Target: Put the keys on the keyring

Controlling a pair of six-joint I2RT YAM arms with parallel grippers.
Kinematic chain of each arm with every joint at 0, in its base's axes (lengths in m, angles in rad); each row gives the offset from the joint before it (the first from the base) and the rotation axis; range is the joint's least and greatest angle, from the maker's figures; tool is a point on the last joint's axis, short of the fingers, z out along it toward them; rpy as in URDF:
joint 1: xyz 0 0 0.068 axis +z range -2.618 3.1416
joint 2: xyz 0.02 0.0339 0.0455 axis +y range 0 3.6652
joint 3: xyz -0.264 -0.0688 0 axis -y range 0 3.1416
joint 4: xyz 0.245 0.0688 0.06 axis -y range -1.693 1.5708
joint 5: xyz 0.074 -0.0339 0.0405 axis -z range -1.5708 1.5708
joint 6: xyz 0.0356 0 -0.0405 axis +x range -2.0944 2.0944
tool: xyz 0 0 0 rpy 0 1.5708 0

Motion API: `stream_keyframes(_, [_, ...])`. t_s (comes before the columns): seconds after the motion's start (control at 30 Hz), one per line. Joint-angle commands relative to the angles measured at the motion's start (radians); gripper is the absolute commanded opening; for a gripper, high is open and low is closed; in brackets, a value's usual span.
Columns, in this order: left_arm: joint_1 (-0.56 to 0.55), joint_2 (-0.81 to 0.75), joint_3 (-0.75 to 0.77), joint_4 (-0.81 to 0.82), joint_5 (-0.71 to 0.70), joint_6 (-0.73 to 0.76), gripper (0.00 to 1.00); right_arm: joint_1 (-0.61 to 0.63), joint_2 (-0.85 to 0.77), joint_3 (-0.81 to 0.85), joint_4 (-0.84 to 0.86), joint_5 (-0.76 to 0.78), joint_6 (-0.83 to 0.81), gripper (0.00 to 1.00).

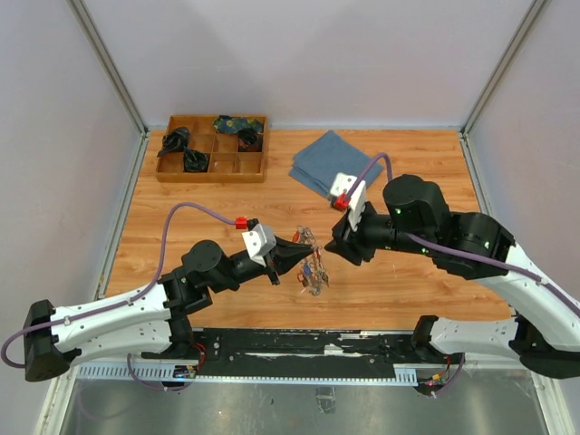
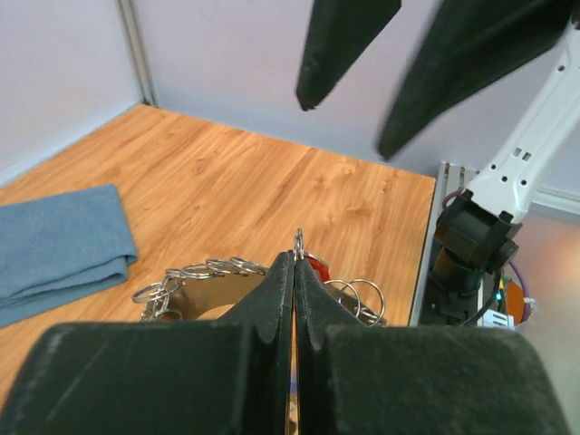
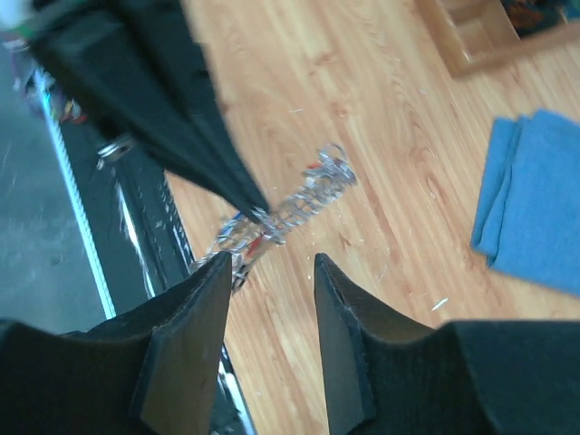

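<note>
My left gripper [image 1: 306, 247] is shut on the keyring [image 1: 313, 270] and holds it above the wooden table, near the front middle. The ring hangs as a silvery bunch of keys with red and blue tags. In the left wrist view the jaws [image 2: 296, 256] pinch the ring wire, with small ring loops [image 2: 204, 269] on both sides and a red tag [image 2: 317, 265] behind. My right gripper [image 1: 333, 245] is open and empty, just right of the bunch and facing it. In the right wrist view its fingers [image 3: 270, 263] frame the keyring [image 3: 304, 204]. No loose key shows.
A wooden compartment tray [image 1: 213, 170] with dark items stands at the back left and shows in the right wrist view [image 3: 471, 54]. A folded blue cloth [image 1: 328, 163] lies at the back middle, also in the left wrist view [image 2: 54, 245] and the right wrist view [image 3: 535, 199].
</note>
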Motion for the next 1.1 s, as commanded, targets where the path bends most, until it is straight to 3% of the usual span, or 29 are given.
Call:
stream_keyframes(0.0, [0.03, -0.056, -0.02, 0.131, -0.017, -0.044, 0.0, -0.159, -0.093, -0.176, 0.297, -0.007, 0.345, 0.42])
stream_keyframes(0.17, [0.04, -0.085, -0.045, 0.151, -0.051, -0.073, 0.0, -0.29, -0.212, -0.44, 0.63, -0.19, 0.611, 0.43])
stream_keyframes(0.37, [0.043, -0.11, -0.06, 0.193, -0.043, -0.091, 0.01, -0.299, -0.278, -0.617, 0.898, -0.304, 0.719, 0.48])
stream_keyframes(0.77, [0.045, -0.143, -0.047, 0.2, -0.01, -0.093, 0.01, -0.301, -0.296, -0.683, 0.949, -0.344, 0.725, 0.46])
stream_keyframes(1.07, [0.044, -0.146, -0.041, 0.198, -0.006, -0.092, 0.01, -0.3, -0.278, -0.69, 0.965, -0.376, 0.738, 0.36])
